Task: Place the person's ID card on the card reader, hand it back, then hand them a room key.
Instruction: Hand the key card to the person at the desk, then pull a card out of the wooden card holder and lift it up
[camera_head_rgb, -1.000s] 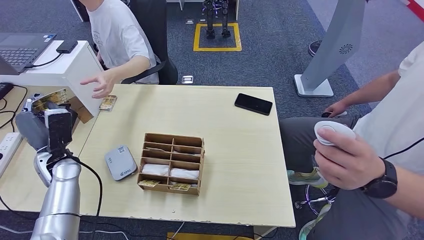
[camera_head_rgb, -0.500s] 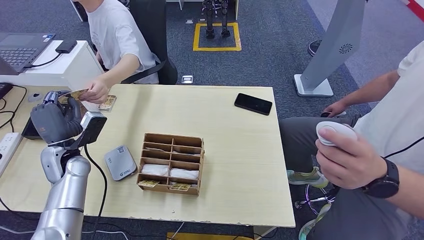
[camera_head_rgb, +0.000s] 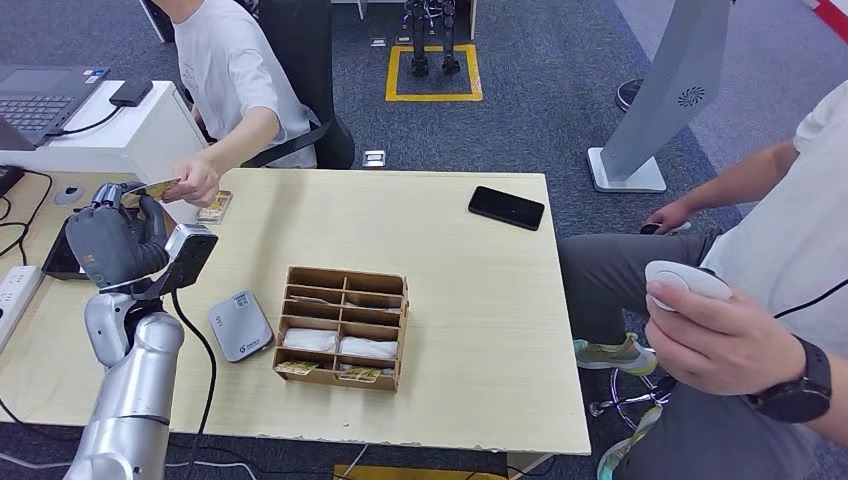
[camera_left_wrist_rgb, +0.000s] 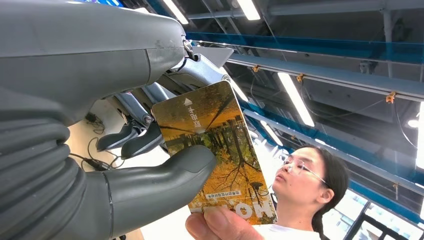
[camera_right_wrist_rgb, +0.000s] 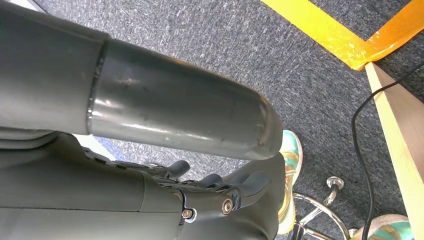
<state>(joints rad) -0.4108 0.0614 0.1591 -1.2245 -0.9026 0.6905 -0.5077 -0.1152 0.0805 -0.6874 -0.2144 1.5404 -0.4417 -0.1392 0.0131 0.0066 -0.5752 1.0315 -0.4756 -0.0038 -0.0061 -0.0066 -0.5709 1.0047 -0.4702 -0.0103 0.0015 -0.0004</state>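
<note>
My left hand (camera_head_rgb: 110, 245) is raised at the table's far left corner and pinches a gold, tree-patterned card (camera_head_rgb: 150, 188) between thumb and fingers (camera_left_wrist_rgb: 150, 185). The seated person's hand (camera_head_rgb: 195, 183) grips the same card (camera_left_wrist_rgb: 215, 150) at its other end, so both hold it. A second gold card (camera_head_rgb: 215, 207) lies on the table beside that hand. The grey card reader (camera_head_rgb: 240, 325) lies flat, below my left hand and left of the cardboard box (camera_head_rgb: 345, 272), which holds several more cards. My right hand (camera_right_wrist_rgb: 200, 200) hangs over the carpet with nothing in it.
A black phone (camera_head_rgb: 507, 207) lies near the table's far right edge. A second person sits at the right with a white device (camera_head_rgb: 685, 280) in hand. A white counter with a laptop (camera_head_rgb: 40, 95) and cables stands at the left.
My left hand swung up and right with the card toward the seated person, whose open hand closed on the card's far end. In the last half second little has moved.
</note>
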